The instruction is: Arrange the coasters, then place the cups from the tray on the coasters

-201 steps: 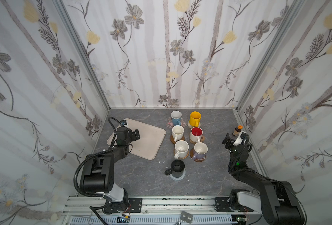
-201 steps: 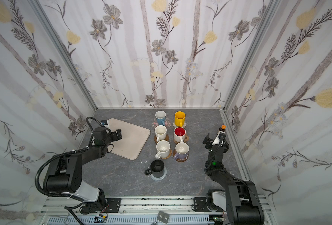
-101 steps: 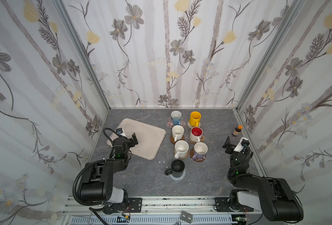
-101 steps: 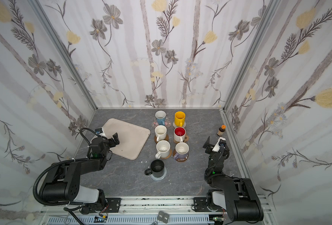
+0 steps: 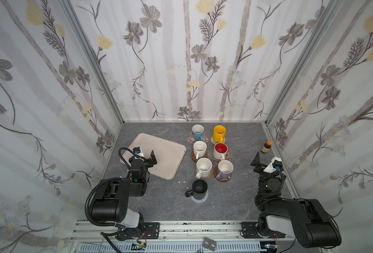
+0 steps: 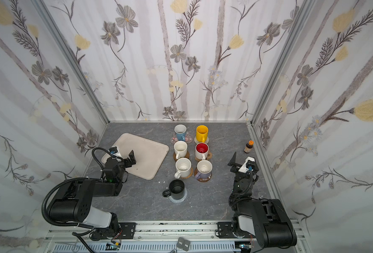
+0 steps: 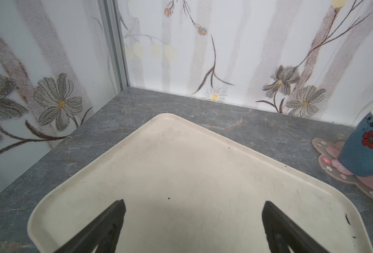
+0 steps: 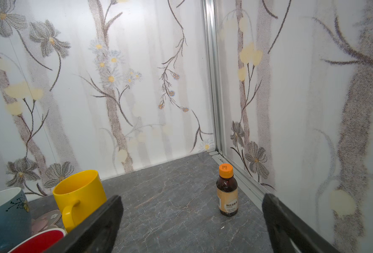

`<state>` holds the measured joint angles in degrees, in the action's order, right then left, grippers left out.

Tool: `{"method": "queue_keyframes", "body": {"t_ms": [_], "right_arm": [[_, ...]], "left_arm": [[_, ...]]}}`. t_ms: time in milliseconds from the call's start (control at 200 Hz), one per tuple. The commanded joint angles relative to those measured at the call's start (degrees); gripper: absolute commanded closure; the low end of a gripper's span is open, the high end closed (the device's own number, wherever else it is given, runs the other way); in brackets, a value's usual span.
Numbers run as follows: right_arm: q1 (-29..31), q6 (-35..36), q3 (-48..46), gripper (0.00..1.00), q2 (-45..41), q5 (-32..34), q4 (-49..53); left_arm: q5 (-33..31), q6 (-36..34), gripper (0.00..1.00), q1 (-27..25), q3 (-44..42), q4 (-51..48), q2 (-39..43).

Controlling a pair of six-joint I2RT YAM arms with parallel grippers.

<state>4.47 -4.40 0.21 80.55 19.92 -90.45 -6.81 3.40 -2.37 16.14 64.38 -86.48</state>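
Seven cups stand on coasters right of the empty cream tray (image 5: 166, 151): light blue (image 5: 197, 132) on the pink blossom coaster (image 5: 190, 140), yellow (image 5: 219, 133), white (image 5: 199, 149), red-inside (image 5: 220, 150), white (image 5: 203, 166), lavender (image 5: 225, 169), and black (image 5: 199, 188) on a grey woven coaster (image 5: 201, 199). My left gripper (image 5: 144, 156) (image 6: 124, 156) hangs open over the tray's near left part (image 7: 181, 164), with nothing between its fingers (image 7: 117, 219). Near the right wall my right gripper (image 5: 265, 161) (image 8: 192, 199) is open and empty, apart from the cups.
A small brown bottle with an orange cap (image 5: 266, 146) (image 8: 226, 192) stands by the right wall, beyond the right gripper. The wrist views show the light blue cup (image 7: 365, 149) and the yellow cup (image 8: 80, 192). Patterned walls close in three sides.
Both arms have moved a little and still reach out over the table. Both grippers stayed open and empty. The cups, coasters and tray have not moved.
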Motion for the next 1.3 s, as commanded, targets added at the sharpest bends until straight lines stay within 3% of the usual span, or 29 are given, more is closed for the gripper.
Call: {"method": "queue_keyframes", "body": {"t_ms": [0, 70, 150, 265, 530, 630, 704, 769, 884, 1294], "right_arm": [[0.4, 1.8, -3.87, 0.0, 1.34, -1.18, -8.53], [0.58, 2.98, -5.56, 0.0, 4.77, -3.26, -15.13], [0.79, 4.19, -4.87, 0.0, 5.96, -6.3, -14.54], [1.33, 4.77, -3.72, 0.0, 8.04, -5.48, -15.19], [1.24, 4.05, -2.41, 0.0, 9.03, -3.08, -14.86], [1.2, 3.56, -0.13, 0.0, 7.54, -1.83, -8.8], [0.99, 1.94, 6.06, 0.0, 5.78, 0.82, 5.6], [-0.62, 0.41, 11.81, 0.0, 5.41, -1.69, 17.29], [-1.49, 0.1, 9.75, 0.0, 5.95, -2.6, 12.21], [-1.46, 0.1, 9.84, 0.0, 5.67, -2.68, 12.97]], "left_arm": [[0.27, -1.08, 0.0, -0.53, -2.45, 9.03, -0.78], [0.36, -1.43, 0.0, -0.83, -5.2, 14.3, -1.28], [-1.71, -1.2, 0.0, -1.27, -7.45, 19.21, -1.93], [-0.64, -3.42, 0.0, -2.61, -8.83, 22.9, -3.46], [0.11, -3.67, 0.0, -2.1, -4.05, 15.71, -4.49], [0.13, -3.58, 0.0, -2.07, -4.01, 15.47, -4.54], [1.58, -1.67, 0.0, -0.54, -2.18, 11.92, -4.49], [3.56, -0.41, 0.0, 1.14, -1.57, 10.47, -4.4], [3.47, -0.49, 0.0, 1.05, -1.56, 10.5, -4.25], [-1.06, -1.86, 0.0, -1.32, -2.88, 12.81, -4.29]]}}
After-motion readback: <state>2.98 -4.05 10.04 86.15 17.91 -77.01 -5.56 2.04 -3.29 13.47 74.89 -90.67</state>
